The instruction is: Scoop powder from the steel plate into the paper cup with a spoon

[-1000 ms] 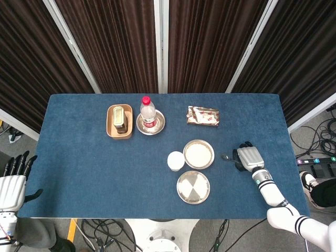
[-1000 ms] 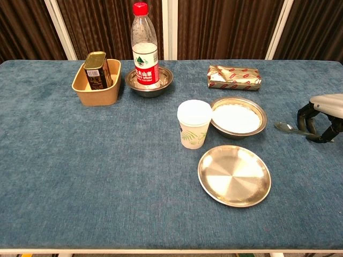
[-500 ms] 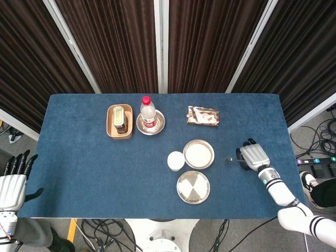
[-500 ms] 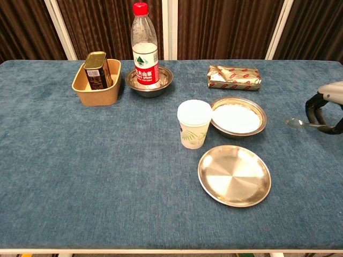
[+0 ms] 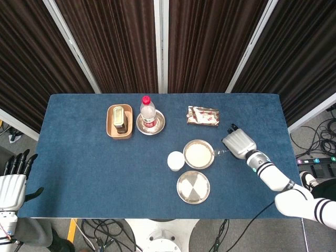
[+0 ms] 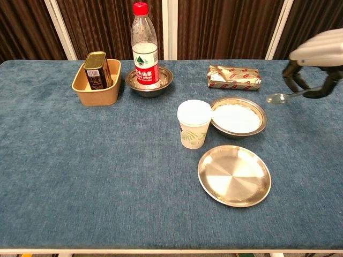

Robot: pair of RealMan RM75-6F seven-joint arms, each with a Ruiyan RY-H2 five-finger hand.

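A steel plate (image 6: 238, 118) (image 5: 198, 154) filled with white powder sits right of centre. Just left of it stands a white paper cup (image 6: 194, 123) (image 5: 175, 160) with a green leaf print. My right hand (image 6: 316, 59) (image 5: 238, 144) is raised above the table to the right of the plate and pinches a small steel spoon (image 6: 278, 98) (image 5: 220, 153), whose bowl points left at the plate's right rim. My left hand (image 5: 13, 181) hangs off the table's left edge, holding nothing, fingers apart.
An empty steel plate (image 6: 234, 175) lies in front of the powder plate. At the back stand a water bottle (image 6: 145, 48) in a steel bowl, a paper box (image 6: 96, 80) holding a tin, and a foil-wrapped packet (image 6: 234, 77).
My right hand has lifted the spoon off the table and carried it up and left, toward the powder plate. The left hand has stayed still.
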